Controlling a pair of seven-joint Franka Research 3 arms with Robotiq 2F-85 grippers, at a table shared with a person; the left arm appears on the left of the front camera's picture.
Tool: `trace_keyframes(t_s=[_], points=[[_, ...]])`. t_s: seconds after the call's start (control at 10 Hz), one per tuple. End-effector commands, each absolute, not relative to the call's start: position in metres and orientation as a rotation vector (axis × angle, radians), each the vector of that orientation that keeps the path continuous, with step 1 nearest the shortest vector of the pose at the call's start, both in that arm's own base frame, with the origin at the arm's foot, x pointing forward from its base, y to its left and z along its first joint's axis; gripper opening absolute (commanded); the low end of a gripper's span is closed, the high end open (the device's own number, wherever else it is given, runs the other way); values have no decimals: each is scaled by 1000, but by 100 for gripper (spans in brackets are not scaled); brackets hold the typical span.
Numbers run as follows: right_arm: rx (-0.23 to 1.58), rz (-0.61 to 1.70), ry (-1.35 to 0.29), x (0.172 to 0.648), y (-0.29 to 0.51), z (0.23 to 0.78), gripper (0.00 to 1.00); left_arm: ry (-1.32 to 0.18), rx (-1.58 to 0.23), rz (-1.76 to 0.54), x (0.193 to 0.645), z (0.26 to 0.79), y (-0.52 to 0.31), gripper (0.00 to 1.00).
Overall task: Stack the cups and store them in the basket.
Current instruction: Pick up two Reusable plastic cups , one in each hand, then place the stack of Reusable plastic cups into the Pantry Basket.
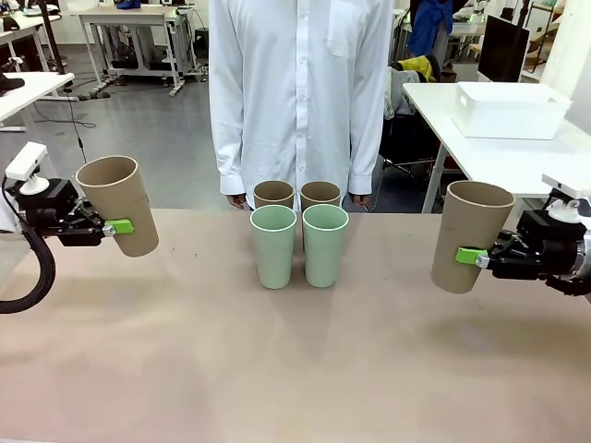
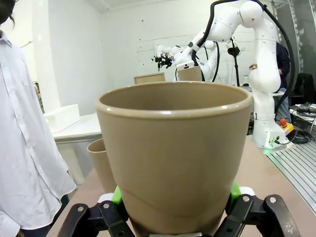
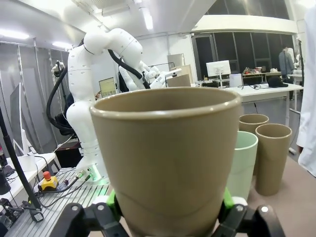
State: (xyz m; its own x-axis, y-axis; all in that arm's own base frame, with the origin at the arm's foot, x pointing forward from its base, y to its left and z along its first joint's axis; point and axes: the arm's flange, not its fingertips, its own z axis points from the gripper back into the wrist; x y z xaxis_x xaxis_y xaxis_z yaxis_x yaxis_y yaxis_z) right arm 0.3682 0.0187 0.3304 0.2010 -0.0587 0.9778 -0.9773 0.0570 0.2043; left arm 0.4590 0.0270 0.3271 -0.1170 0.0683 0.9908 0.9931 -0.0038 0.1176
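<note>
My left gripper (image 1: 118, 227) is shut on a tan-brown cup (image 1: 118, 204), held upright and lifted above the table's left side; that cup (image 2: 175, 153) fills the left wrist view between the green pads (image 2: 116, 195). My right gripper (image 1: 471, 256) is shut on another tan cup (image 1: 471, 235), lifted at the right; it (image 3: 165, 153) looms close in the right wrist view. Two mint green cups (image 1: 274, 245) (image 1: 325, 244) stand upright at the table's middle, with two tan cups (image 1: 273, 194) (image 1: 319, 195) right behind them. The white basket (image 1: 510, 109) sits on a far table at the right.
A person in a white shirt (image 1: 297, 92) stands at the far edge, hands down behind the cups. The brown tabletop (image 1: 295, 369) is bare in front of the cup group and between the two arms.
</note>
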Motion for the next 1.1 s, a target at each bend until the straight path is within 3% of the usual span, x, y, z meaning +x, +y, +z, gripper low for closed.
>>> trace_keyframes(t_s=[0.0, 1.0], points=[[1286, 973, -1144, 370, 17, 333, 85, -1347, -1208, -1265, 459, 327, 27, 85], [1286, 973, -1144, 370, 17, 333, 85, -1347, -1208, -1265, 459, 327, 27, 85]])
